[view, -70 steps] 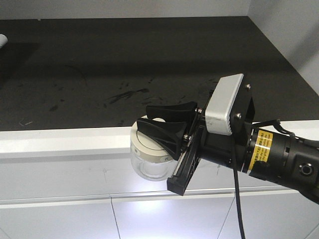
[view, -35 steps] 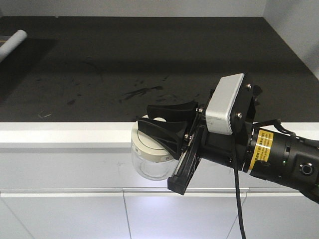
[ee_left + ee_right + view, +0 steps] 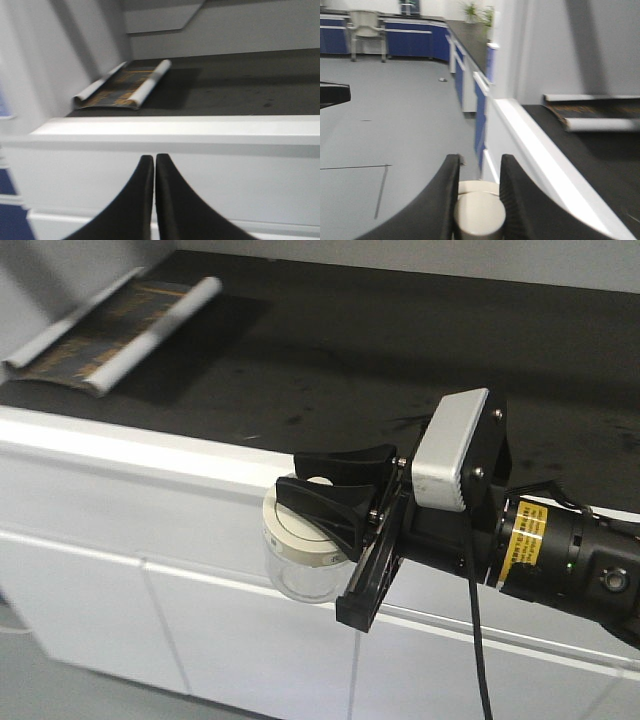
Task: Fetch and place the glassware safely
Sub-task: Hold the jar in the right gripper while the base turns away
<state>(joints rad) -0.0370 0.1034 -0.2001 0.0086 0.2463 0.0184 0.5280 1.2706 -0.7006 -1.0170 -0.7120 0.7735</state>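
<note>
Glassware, one: lidded jar I hold clamped at its lid in my right end effector, just off the worktop front edge; left end effector, fingers pressed together; rolled sheet, one, on worktop.

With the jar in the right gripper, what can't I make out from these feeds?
- Body of the jar: the right wrist view shows only its lid, between the right gripper's fingers.
- Grip on the lid: front view, fingers cover the contact.
- Print on the rolled sheet: blurred in both wrist views, small in front.
- The left gripper: outside the front view; only its shut tips show.
</note>
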